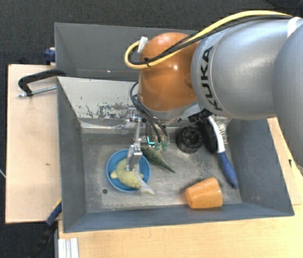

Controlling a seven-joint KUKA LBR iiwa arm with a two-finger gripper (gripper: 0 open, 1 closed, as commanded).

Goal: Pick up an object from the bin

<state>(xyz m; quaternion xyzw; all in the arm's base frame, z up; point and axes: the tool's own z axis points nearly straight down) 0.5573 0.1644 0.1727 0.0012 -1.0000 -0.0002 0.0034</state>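
Camera view: the claw hangs under the arm's orange wrist cover, low over the floor of the grey bin. Its two fingers stand spread apart, with nothing seen between them. The finger toward the view's left has its tip inside a round blue dish, which lies just below and left of the claw; a pale yellow lump rests in that dish. Under the other finger a dark green leaf-shaped piece lies slanting, just beside the dish. To the claw's right sit a black round thing and, further on, a blue-handled tool near the bin's wall. An orange wedge lies lower right, well apart from the claw
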